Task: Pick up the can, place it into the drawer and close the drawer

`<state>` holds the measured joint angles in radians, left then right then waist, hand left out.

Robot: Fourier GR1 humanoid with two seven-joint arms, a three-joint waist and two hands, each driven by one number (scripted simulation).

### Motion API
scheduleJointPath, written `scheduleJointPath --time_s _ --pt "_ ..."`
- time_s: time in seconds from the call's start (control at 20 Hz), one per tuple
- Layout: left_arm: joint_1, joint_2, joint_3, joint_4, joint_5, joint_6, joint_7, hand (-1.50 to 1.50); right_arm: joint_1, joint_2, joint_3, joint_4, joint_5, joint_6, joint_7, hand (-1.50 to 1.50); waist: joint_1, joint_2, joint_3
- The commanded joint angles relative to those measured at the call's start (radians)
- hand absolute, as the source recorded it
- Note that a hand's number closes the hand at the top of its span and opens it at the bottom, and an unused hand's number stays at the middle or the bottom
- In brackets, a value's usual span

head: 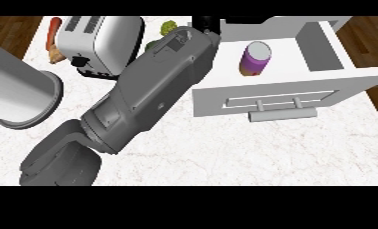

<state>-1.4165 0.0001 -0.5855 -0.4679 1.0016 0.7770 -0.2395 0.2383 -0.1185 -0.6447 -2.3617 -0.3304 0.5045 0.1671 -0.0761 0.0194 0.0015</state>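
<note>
Can (256,58), purple with pale top, sits in drawer (210,100); state of left hand (205,23) unclear.

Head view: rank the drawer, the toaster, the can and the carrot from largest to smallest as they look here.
1. drawer, clearly the largest
2. toaster
3. can
4. carrot, roughly as long as the can but much thinner, so smallest

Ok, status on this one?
Left hand at far left corner of drawer; right hand not showing. Can inside drawer, drawer open. Forearm beside drawer, not across it.
</note>
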Motion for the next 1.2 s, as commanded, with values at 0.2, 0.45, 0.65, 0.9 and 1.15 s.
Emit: scheduleJointPath --time_s 0.2,0.45,0.65,0.9,1.15 --pt "0.020 0.000 -0.033 -0.059 0.038 0.035 -0.072 -1.50 -0.124 0.005 0.170 -0.100 0.368 -0.025 -0.021 -1.50 0.034 -0.001 -0.001" --pt "-0.038 0.000 0.007 -0.004 0.037 -0.002 -0.027 -1.50 -0.211 0.007 0.302 0.013 0.626 -0.050 -0.100 -1.50 0.065 -0.004 -0.001" --pt "-0.005 0.000 0.001 -0.039 0.050 0.003 -0.025 -1.50 -0.307 0.007 0.453 0.116 0.852 -0.109 -0.107 -1.50 0.079 -0.005 -0.001" --pt "0.045 0.000 -0.006 -0.074 0.016 0.025 -0.007 -1.50 -0.389 0.037 0.571 0.253 1.050 -0.233 -0.157 -1.50 0.093 -0.016 -0.002" --pt "0.022 0.053 0.007 -0.099 -0.017 0.036 0.057 -1.50 -0.469 -0.009 0.627 0.468 1.200 -0.306 -0.230 -1.50 0.108 -0.019 -0.002"
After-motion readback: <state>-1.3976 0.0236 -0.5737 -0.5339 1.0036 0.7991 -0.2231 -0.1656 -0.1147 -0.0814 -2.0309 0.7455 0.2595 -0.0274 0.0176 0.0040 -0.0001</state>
